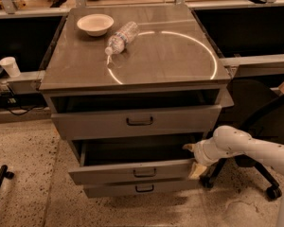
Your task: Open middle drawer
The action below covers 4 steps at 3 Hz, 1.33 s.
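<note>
The middle drawer (109,172) of a grey metal cabinet stands pulled well out. Its low front carries a small black loop handle (145,172), and its deep grey tray (132,150) shows empty. My gripper (194,160), on a white arm coming in from the right, sits at the right end of this drawer's front, against its corner. The taller top drawer (99,123) above is slightly out. The bottom drawer (113,189) lies mostly under the middle one.
On the cabinet top (170,56) are a white bowl (95,23) and a plastic bottle (122,37) lying on its side. A paper cup (10,66) stands on a ledge at the left. An office chair (255,126) stands behind my arm at the right.
</note>
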Tool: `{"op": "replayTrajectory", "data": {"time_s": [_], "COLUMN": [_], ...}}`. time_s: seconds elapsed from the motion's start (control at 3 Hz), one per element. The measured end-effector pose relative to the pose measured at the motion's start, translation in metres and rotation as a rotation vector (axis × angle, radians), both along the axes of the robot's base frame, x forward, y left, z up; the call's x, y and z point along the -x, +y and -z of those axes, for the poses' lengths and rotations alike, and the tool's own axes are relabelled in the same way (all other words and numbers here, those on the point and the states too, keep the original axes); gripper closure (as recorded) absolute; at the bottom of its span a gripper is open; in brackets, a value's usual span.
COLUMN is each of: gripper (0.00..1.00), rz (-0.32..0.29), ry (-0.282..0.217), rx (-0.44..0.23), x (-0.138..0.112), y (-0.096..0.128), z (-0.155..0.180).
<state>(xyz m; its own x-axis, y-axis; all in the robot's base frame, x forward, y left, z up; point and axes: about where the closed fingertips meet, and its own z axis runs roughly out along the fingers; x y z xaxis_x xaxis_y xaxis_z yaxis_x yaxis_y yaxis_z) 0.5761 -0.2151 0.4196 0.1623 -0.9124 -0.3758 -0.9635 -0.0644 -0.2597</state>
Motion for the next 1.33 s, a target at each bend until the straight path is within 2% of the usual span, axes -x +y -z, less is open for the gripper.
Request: {"op": "replayTrajectory", "data": {"time_s": [0.33, 0.67, 1.0, 1.33], "gripper": [0.0, 0.04, 0.27, 0.16], "rz": [0.0, -0.017, -0.047, -0.052], "ry": [0.0, 0.045, 0.086, 0.11], "rx": [0.0, 0.044, 0.081, 0.103], "x": [0.0, 0.018, 0.041, 0.072], "y": [0.0, 0.015, 0.028, 0.036], "z": [0.0, 0.003, 0.002, 0.001]}}
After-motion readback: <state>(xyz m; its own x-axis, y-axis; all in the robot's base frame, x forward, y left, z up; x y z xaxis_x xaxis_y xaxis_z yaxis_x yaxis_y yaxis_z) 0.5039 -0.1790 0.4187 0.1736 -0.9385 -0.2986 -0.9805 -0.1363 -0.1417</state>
